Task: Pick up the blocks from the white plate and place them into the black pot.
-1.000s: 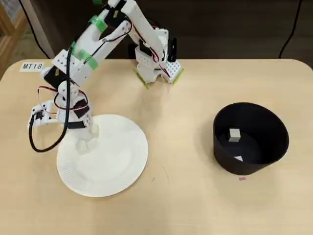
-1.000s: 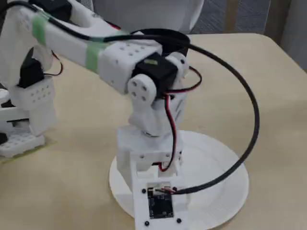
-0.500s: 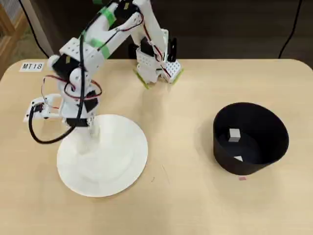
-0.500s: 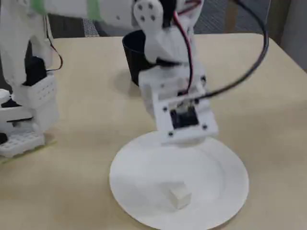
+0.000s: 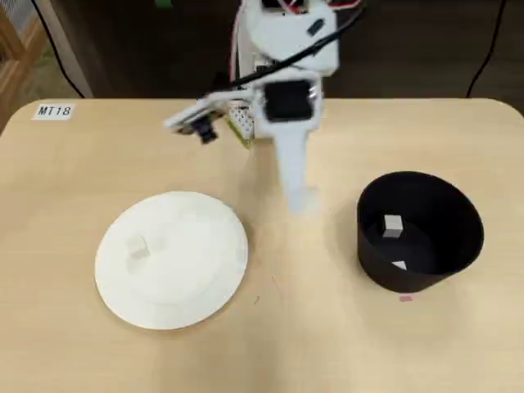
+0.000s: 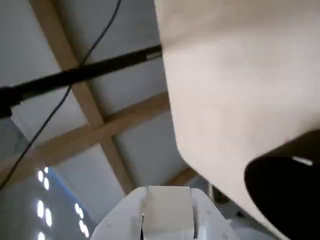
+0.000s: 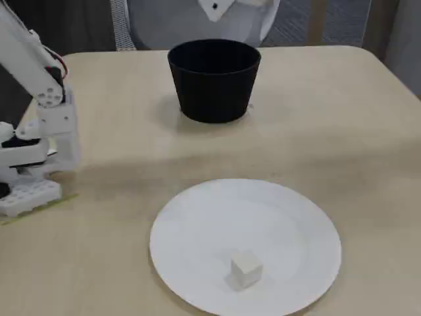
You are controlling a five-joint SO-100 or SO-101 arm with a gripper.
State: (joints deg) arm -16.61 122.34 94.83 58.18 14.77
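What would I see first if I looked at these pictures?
First the big white plate at the left of the overhead view, with one tiny block on it. Next the black pot at the right, with two more blocks inside. The white arm rises at the table's far edge, and its pincer holds another small block in the wrist view.

Pincer (image 5: 301,199) tips blurred (motion)

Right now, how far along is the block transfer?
Two blocks already lie inside the black pot. In the wrist view the claw grips another block, raised between plate and pot. One block is left on the white plate.
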